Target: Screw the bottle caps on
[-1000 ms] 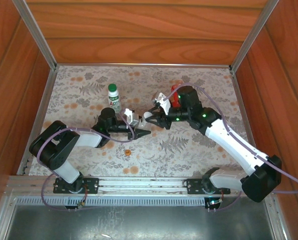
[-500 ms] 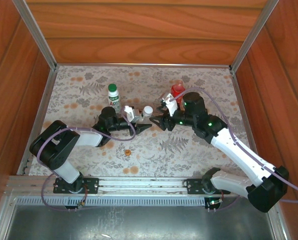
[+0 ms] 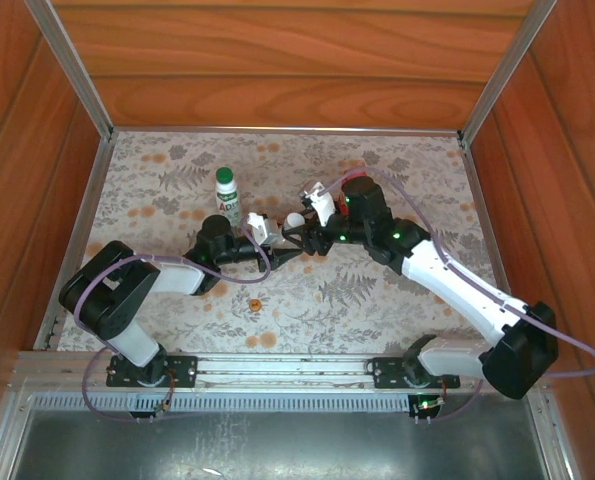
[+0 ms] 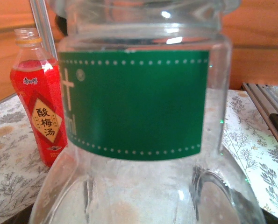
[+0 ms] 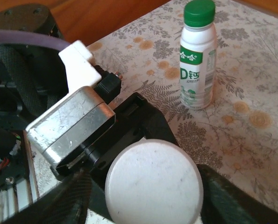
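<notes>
Since the earlier frame the right arm has swung back toward the left one, bringing the right claw (image 3: 307, 236) from beside the white cap (image 5: 153, 184) to right over it. The left arm has kept its place.

The right claw's fingers (image 5: 73, 198) stand apart, one on each side of the white cap. Whether they press on it cannot be told. The cap sits on top of the clear bottle (image 4: 134, 107), which carries a green label. The left claw (image 3: 282, 246) is clamped on that bottle and holds it upright, tip to tip with the right claw.

The two claws meet just to the right of the white bottle (image 5: 197, 60) and slightly nearer the arm bases. The white bottle stands upright on the floral mat of the table (image 3: 407, 160), with the green cap (image 5: 199, 11) already on it.

The red bottle (image 4: 38, 112) stands upright further right of the white bottle, beyond the clear one, and its neck is bare. The small orange cap (image 3: 256, 304) lies on the mat well apart from the white bottle, toward the arm bases and a little to the right.
</notes>
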Robot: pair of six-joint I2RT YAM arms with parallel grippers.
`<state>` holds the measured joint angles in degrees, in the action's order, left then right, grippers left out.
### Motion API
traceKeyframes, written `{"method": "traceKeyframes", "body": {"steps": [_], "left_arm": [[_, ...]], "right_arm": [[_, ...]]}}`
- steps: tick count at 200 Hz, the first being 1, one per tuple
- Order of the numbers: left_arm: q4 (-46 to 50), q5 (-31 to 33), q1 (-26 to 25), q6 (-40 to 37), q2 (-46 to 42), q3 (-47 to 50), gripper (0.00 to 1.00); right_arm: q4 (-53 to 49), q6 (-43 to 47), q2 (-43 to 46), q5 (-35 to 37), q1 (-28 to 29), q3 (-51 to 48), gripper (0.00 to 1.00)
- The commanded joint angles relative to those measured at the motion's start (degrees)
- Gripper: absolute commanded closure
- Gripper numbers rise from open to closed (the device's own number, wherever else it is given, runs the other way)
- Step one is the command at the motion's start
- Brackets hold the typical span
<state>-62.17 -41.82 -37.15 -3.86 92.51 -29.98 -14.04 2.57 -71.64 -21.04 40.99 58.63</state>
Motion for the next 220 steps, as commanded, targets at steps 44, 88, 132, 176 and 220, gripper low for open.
{"method": "traceKeyframes", "body": {"steps": [44,88,132,176,220], "left_arm": [[-1.94,0.05,0.19,-0.23,-0.2,0.27,0.33],[-1.99,6.24,0.39,-0.64,-1.98,4.41,0.0],[-1.86,17.71,0.42,-1.54,-9.87,14.31,0.0],[0.73,21.55,0.49,-1.15,-14.05,19.43,0.0],[1.41,24.37,0.43,-1.21,-17.08,21.32,0.0]], "right_arm": [[3.67,-1.42,0.49,-1.71,0.52,-1.55,0.65],[4.21,-0.87,0.12,7.86,0.32,-3.37,0.69],[6.9,-3.01,-8.21,20.42,-0.45,0.73,0.75],[11.32,-1.89,-21.67,20.75,-2.91,9.55,0.75],[10.2,1.76,-33.12,18.6,-3.91,18.52,0.73]]}}
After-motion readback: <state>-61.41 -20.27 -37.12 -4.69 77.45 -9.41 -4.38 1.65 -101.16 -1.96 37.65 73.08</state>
